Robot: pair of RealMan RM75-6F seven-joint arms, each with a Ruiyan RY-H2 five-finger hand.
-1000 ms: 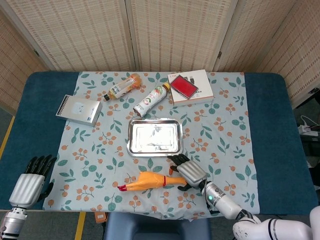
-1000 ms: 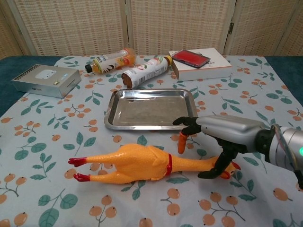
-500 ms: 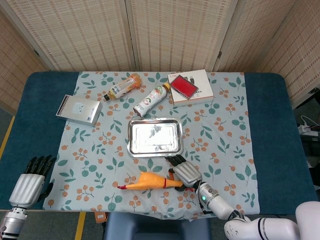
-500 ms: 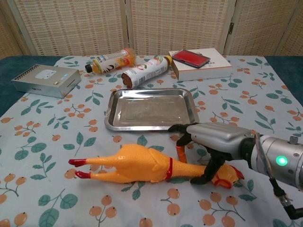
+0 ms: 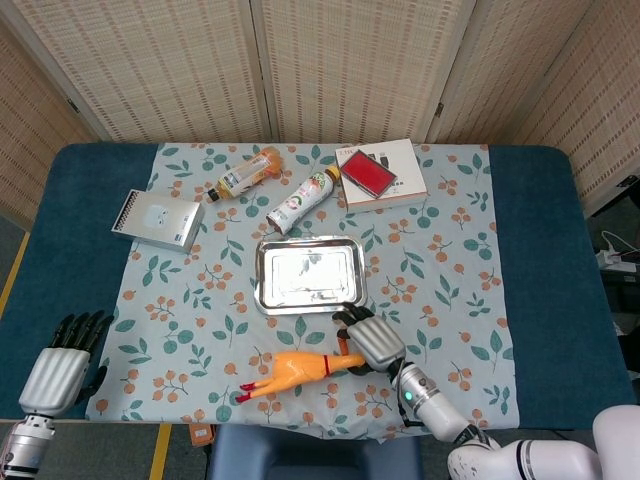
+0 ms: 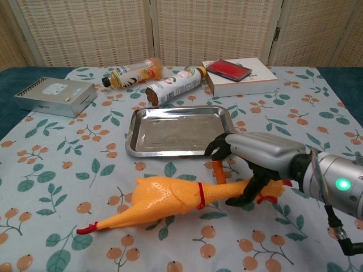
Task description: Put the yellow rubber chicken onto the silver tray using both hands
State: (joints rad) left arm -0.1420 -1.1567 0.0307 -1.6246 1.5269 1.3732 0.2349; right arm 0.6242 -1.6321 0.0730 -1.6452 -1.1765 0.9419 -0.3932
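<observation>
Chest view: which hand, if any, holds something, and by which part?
The right hand grips the yellow rubber chicken at its neck, near the head.

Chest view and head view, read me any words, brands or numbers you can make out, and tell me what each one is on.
No text can be read.
Orange bottle: printed label, too small to read.
White bottle: printed label, too blurred to read.
White box: a faint mark near its far corner in the head view, illegible.
Grey box: shows a white emblem, no legible letters.
Rubber chicken, silver tray, right hand: no lettering seen.
</observation>
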